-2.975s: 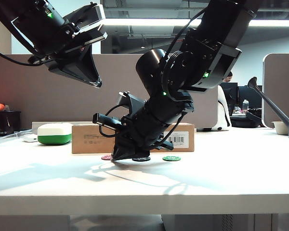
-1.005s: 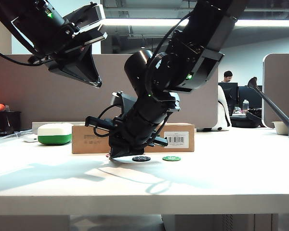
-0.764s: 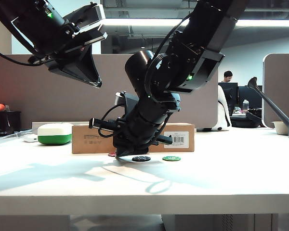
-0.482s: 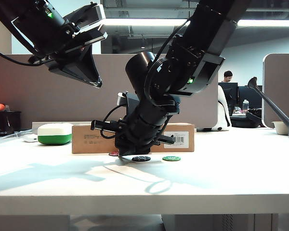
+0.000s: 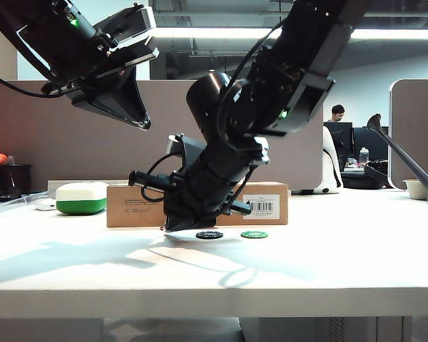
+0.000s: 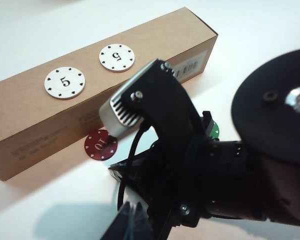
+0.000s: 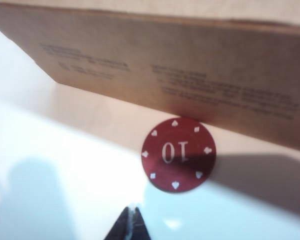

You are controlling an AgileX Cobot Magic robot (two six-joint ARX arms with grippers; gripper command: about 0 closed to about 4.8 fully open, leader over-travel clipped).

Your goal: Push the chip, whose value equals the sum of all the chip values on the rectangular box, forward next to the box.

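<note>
Chip (image 7: 178, 154) marked 10 sits touching rectangular box (image 7: 190, 75), matching 5+5; right gripper (image 7: 130, 222) closed, empty, just behind; left gripper (image 5: 144, 122) up high, can't tell.

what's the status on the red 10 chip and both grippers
Right gripper shut, low on table just behind red 10 chip. Chip against cardboard box side. Left gripper raised, clear. Nothing blocking.

I see a white table (image 5: 328, 263) under long ceiling strip lights (image 5: 200, 33). Behind it stands a grey-brown partition wall (image 5: 50, 135), with another partition panel (image 5: 414, 128) at far right. A seated person (image 5: 337, 112) shows in the office beyond.
</note>
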